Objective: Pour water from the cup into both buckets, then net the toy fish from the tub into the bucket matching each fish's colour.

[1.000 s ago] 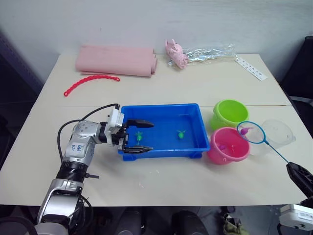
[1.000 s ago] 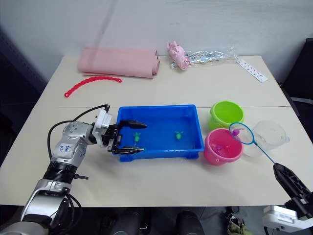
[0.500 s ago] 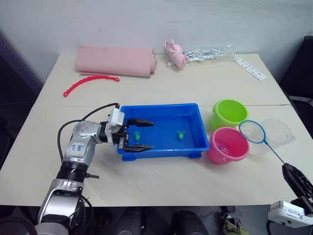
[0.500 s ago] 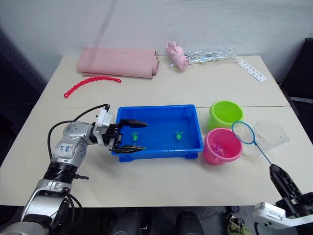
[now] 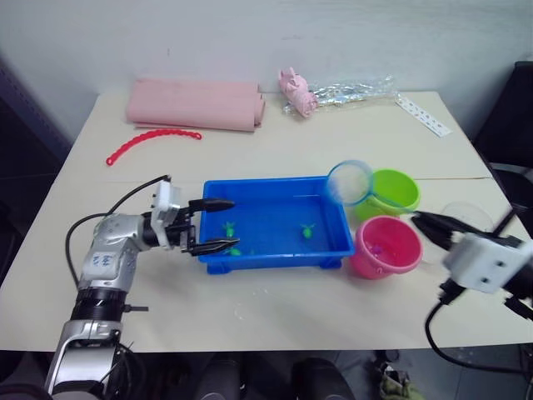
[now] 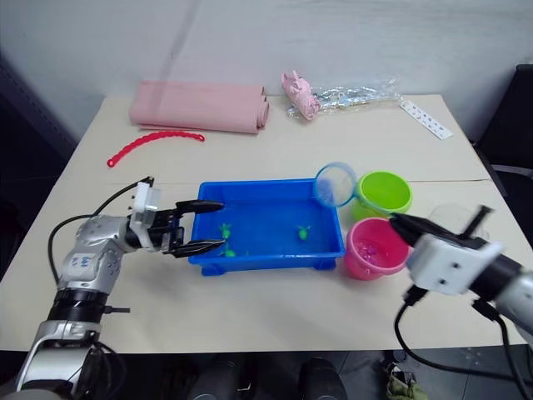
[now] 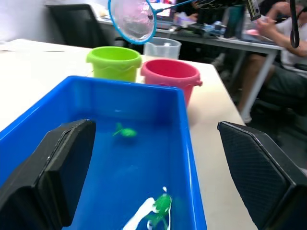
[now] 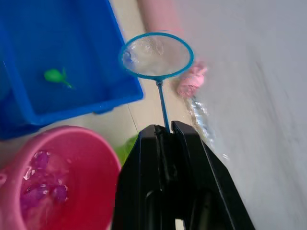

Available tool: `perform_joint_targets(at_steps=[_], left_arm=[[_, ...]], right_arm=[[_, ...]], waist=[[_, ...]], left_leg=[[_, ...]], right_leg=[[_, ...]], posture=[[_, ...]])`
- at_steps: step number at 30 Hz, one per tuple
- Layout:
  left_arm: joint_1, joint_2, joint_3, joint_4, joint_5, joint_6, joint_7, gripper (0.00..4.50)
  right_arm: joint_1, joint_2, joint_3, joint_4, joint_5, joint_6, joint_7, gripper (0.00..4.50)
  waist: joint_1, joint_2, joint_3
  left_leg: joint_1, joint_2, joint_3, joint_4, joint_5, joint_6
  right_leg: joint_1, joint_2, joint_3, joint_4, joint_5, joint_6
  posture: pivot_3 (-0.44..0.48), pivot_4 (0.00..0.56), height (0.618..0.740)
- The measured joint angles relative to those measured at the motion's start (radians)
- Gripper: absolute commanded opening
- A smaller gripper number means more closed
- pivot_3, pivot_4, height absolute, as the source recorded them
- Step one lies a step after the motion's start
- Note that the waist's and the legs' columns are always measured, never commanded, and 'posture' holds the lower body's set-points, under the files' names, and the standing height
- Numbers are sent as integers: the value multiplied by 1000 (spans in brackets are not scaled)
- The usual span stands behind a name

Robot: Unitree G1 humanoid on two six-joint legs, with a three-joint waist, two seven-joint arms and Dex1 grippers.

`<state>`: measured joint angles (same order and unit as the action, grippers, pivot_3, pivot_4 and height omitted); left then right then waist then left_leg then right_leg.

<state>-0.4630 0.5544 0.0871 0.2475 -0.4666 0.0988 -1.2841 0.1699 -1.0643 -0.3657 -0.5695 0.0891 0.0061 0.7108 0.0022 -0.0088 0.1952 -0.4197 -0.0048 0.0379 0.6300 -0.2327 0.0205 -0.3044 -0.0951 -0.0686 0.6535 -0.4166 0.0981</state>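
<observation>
Above the tub's right end, you are seeing the net hanging empty: blue hoop, pale fine mesh, thin blue handle. Your right gripper is holding that handle, fingers pressed together on it. Green fish are lying in the tub. Your left gripper is reaching in over the tub's left wall, fingers spread apart.

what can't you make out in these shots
- Cup: left eye view, mostly behind the right gripper; water level unreadable.
- Pink bucket: right wrist view, cut off by the edge; purple fish inside blur together, count unclear.
- Green bucket: contents not visible.
</observation>
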Motion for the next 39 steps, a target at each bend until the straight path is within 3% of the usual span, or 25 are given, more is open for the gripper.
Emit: perform_joint_targets(at_steps=[6, 13, 17, 27, 39], left_arm=[[49, 25, 25, -59, -1, 30, 44, 4447], [120, 72, 47, -133, 0, 39, 63, 4447], [128, 77, 52, -157, 0, 40, 80, 4447], [147, 83, 51, -195, -1, 66, 90, 4447], [145, 89, 52, -190, 0, 51, 90, 4447]], right_arm=[[-404, -49, 322, 195, -125, 69, 111, 0], [-653, 5, 570, 373, -284, -34, 239, 0], [-680, 27, 625, 373, -328, -31, 286, 0], [-683, 106, 622, 274, -199, 279, 434, 0], [-684, 159, 617, 259, -121, 419, 441, 0]], waist=[[-4, 0, 0], [-7, 0, 0], [-2, 0, 0], [-7, 0, 0], [-6, 0, 0]], left_leg=[[-1, -1, 0, 2, -1, 2], [-1, -1, 1, 1, -1, 1], [-2, -1, 0, 1, -1, 1], [-1, 0, 0, 1, -1, 1], [-1, 0, 0, 1, -1, 1]], right_leg=[[0, -2, -1, -2, 0, 0], [-1, -2, -1, 0, 0, 0], [-1, -2, -1, 0, 0, 0], [-1, -2, -1, 0, 0, 0], [-1, -2, -1, 0, 0, 0]], posture=[[0, 150, 740], [0, 150, 740], [0, 150, 740], [0, 150, 740], [0, 150, 740]])
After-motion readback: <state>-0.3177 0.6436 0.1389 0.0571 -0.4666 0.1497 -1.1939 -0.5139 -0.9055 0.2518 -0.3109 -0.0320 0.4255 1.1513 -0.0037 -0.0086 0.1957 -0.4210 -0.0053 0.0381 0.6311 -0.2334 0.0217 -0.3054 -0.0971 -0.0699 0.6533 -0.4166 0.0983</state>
